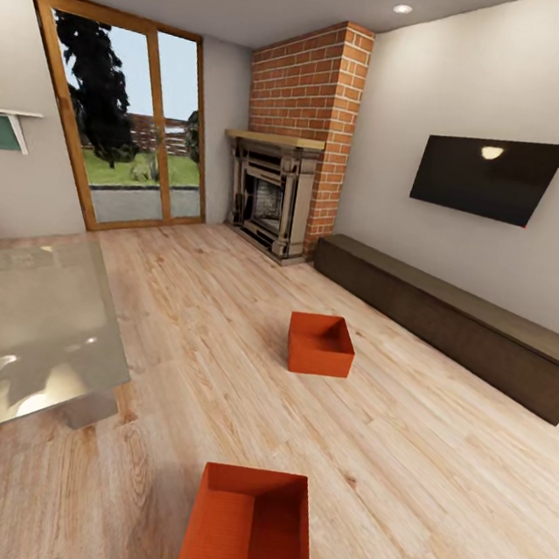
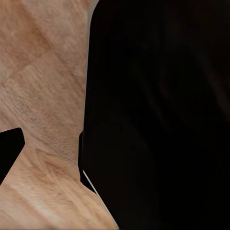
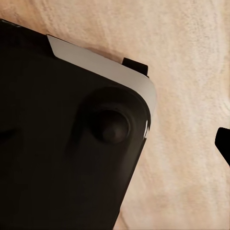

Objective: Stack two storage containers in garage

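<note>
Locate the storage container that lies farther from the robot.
In the head view, the farther storage container sits on the wood plank floor right of centre, in front of the long dark cabinet, beyond the nearer container.

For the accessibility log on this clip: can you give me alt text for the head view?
Two open orange-red storage containers sit apart on a light wood plank floor, one nearest the camera and one farther in. Behind are a red-brick fireplace, a black wall TV above a long dark low cabinet, wood-framed glass doors and a glass-topped table.

Light wood plank floor [image 2: 38, 86], large black robot body [image 2: 163, 115] alongside
</note>
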